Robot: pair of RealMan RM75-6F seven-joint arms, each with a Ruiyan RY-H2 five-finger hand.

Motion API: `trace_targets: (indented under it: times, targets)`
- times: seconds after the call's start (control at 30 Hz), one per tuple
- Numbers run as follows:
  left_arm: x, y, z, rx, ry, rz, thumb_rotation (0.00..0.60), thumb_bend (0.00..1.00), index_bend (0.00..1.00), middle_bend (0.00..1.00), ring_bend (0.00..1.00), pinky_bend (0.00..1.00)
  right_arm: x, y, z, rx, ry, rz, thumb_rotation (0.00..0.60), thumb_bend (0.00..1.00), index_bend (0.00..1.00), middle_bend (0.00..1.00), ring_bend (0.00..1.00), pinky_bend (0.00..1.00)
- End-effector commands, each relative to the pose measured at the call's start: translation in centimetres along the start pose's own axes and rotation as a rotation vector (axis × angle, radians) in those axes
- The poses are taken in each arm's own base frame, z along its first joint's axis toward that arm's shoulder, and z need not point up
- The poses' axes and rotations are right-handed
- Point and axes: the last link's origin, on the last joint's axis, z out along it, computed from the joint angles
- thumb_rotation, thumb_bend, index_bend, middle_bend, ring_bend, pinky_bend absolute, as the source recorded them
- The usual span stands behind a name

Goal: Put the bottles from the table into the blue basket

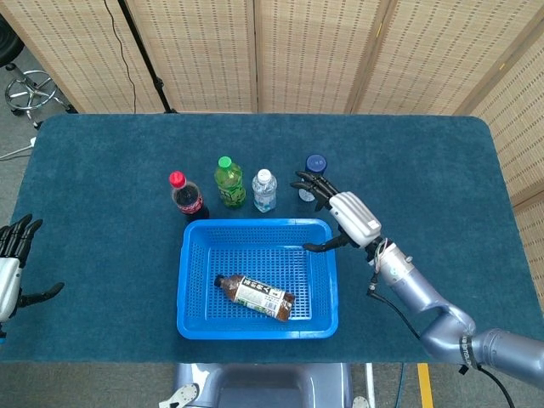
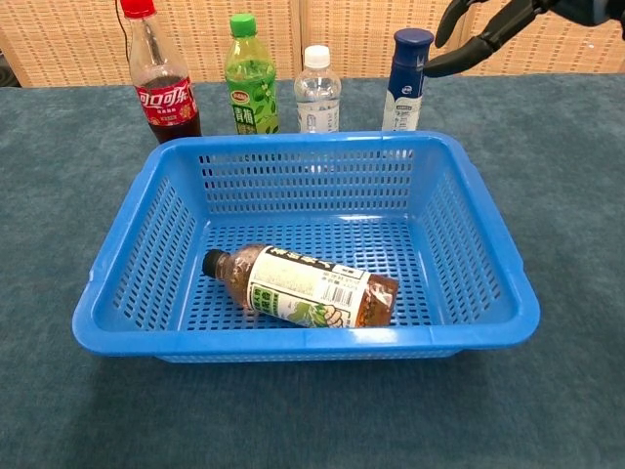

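A brown tea bottle [image 1: 255, 296] [image 2: 303, 286] lies on its side inside the blue basket [image 1: 195, 319] [image 2: 493, 254]. Behind the basket stand a red-capped cola bottle [image 1: 186, 196] [image 2: 160, 76], a green bottle [image 1: 228, 182] [image 2: 250, 79], a small clear water bottle [image 1: 264, 190] [image 2: 317, 90] and a blue-capped white bottle [image 1: 313, 170] [image 2: 406, 78]. My right hand [image 1: 340, 214] [image 2: 483, 26] hovers open over the basket's far right corner, just right of the blue-capped bottle, holding nothing. My left hand [image 1: 12, 263] rests open at the table's left edge.
Folding screens stand behind the dark blue table [image 1: 442, 170]. A stool [image 1: 30, 89] is on the floor at the far left.
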Motion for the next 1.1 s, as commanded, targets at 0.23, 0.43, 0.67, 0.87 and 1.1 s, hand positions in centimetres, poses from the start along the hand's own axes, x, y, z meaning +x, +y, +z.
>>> trace_targets:
  times: [0.23,0.43,0.67,0.87,1.1]
  targets:
    - [-0.1,0.0,-0.1,0.004,0.004,0.003,0.6,0.03,0.0,0.0,0.0,0.0,5.7,7.9,-0.3,-0.281,0.104,-0.007,0.6,0.0,0.0,0.0,0.0,0.0]
    - [0.0,-0.1,0.0,0.025,0.019,0.011,0.6,0.03,0.0,0.0,0.0,0.0,6.5,10.4,-0.2,-0.358,0.098,0.04,0.6,0.0,0.0,0.0,0.0,0.0]
    - [-0.3,-0.2,0.5,0.045,0.023,0.028,0.6,0.03,0.0,0.0,0.0,0.0,3.3,11.9,2.0,-0.39,0.024,0.114,0.6,0.0,0.0,0.0,0.0,0.0]
    - [-0.5,-0.5,1.3,0.081,0.016,0.038,0.6,0.03,0.0,0.0,0.0,0.0,0.7,12.5,5.4,-0.384,0.05,0.173,0.6,0.0,0.0,0.0,0.0,0.0]
    - [-0.5,-0.9,1.9,0.124,0.023,0.034,0.6,0.03,0.0,0.0,0.0,0.0,-1.8,13.1,7.9,-0.421,0.083,0.267,0.6,0.0,0.0,0.0,0.0,0.0]
